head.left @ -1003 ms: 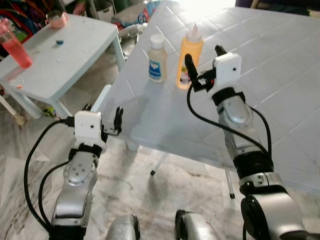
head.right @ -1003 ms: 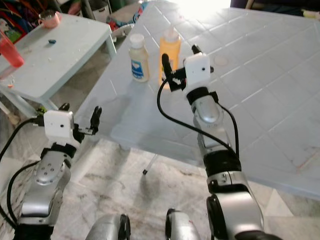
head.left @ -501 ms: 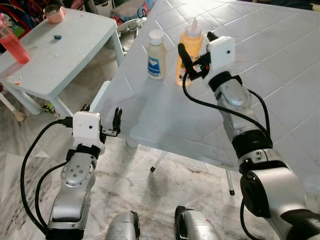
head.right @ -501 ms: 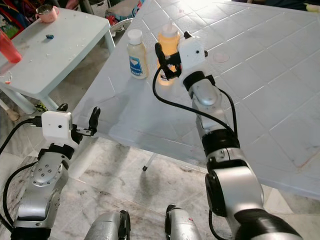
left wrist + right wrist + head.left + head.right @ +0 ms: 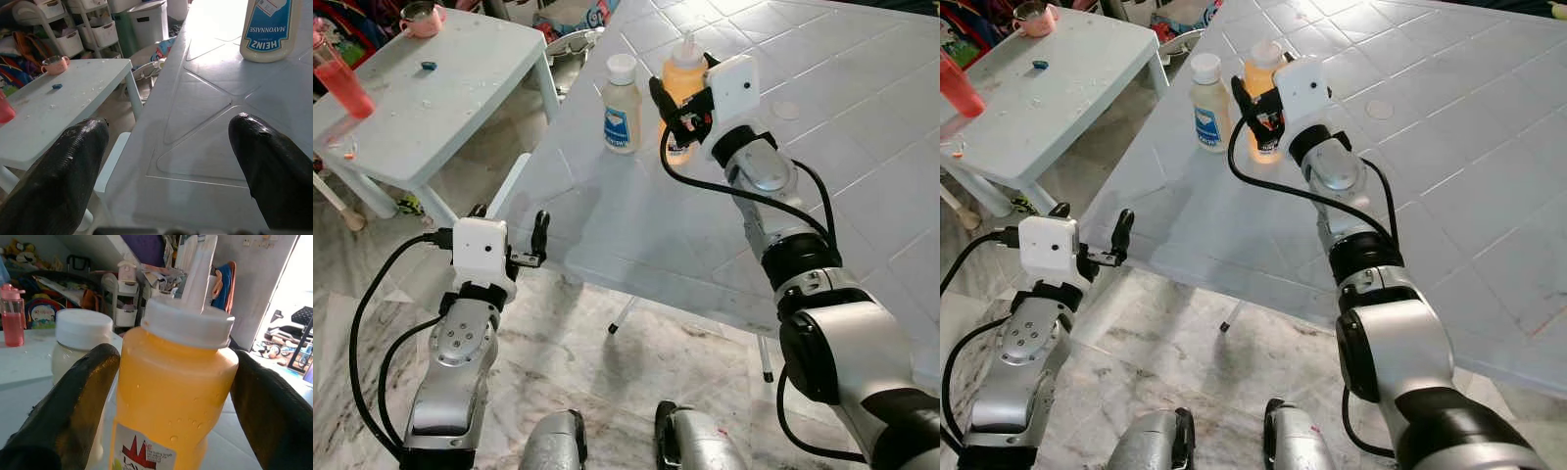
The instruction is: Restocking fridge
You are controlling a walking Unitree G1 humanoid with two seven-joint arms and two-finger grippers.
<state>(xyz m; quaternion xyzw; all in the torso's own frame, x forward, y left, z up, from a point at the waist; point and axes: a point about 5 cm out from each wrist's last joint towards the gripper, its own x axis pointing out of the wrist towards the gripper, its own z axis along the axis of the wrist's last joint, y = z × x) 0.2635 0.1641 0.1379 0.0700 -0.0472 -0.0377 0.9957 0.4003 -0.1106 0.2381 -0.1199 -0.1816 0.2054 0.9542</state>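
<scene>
At the upper centre of the left eye view, my right gripper (image 5: 683, 96) reaches across the pale tiled tabletop (image 5: 862, 157) to an orange squeeze bottle (image 5: 684, 80), its jaws spread wide with one black finger on either side of the bottle's body. In the right wrist view the fingers (image 5: 80, 404) flank the bottle with no gap visible at the fingertips, but I cannot tell whether they touch it yet. The bottle stands upright with a white cap and nozzle, just right of a mayonnaise bottle (image 5: 621, 104) with a white lid and blue label, also upright and near the tabletop's left edge.

My left gripper (image 5: 512, 227) hangs in the lower left of the frame, off the tabletop's near corner and above the marbled floor (image 5: 607, 392), jaws open and holding nothing.

In the upper left stands a small light-blue side table (image 5: 440, 108), carrying a pink cup (image 5: 420, 17) at its far end, a red drink bottle (image 5: 340, 81) at its left edge and a small blue object (image 5: 429, 67) between them.
</scene>
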